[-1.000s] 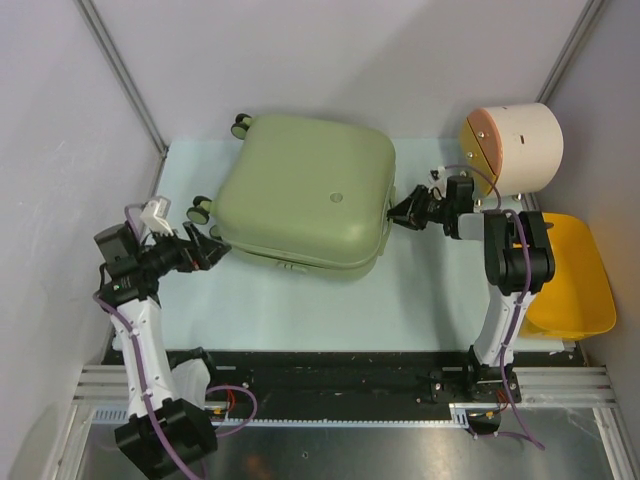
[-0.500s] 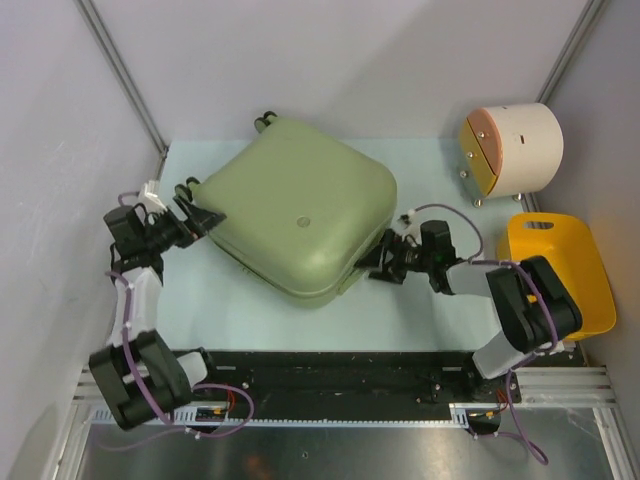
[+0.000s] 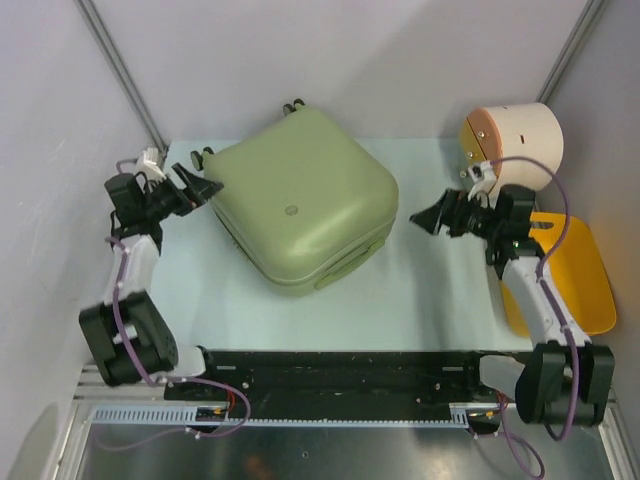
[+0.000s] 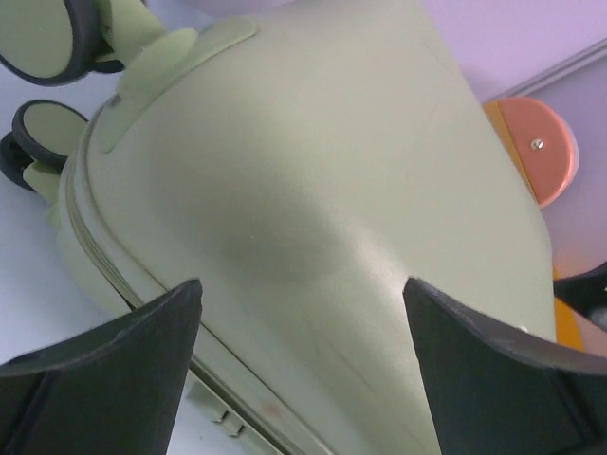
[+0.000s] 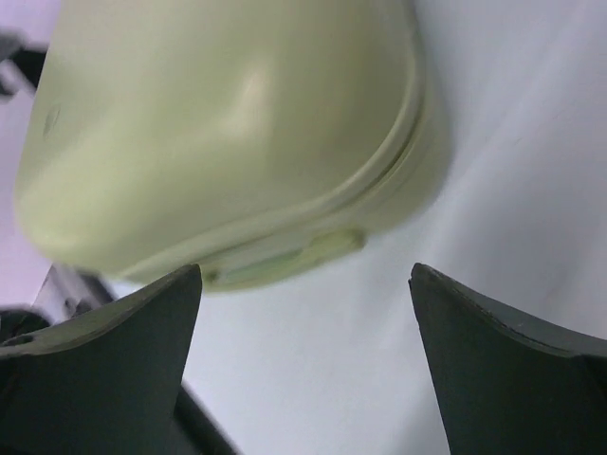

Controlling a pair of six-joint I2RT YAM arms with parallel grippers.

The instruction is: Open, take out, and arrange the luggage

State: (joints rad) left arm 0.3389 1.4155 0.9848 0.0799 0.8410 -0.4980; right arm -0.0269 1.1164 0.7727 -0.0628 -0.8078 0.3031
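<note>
Luggage [image 3: 300, 205] rotated further; right claw [image 3: 425, 216] withdrawn, apart, clear of it; left claw [image 3: 203, 185] apart, just beside its left corner.

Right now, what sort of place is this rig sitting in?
Probably a lab robot test cell, not a home: bare grey panel walls boxing in a table, a slotted aluminium rail at its near edge, and staged props only, the luggage, a cream drum, a yellow basket.
</note>
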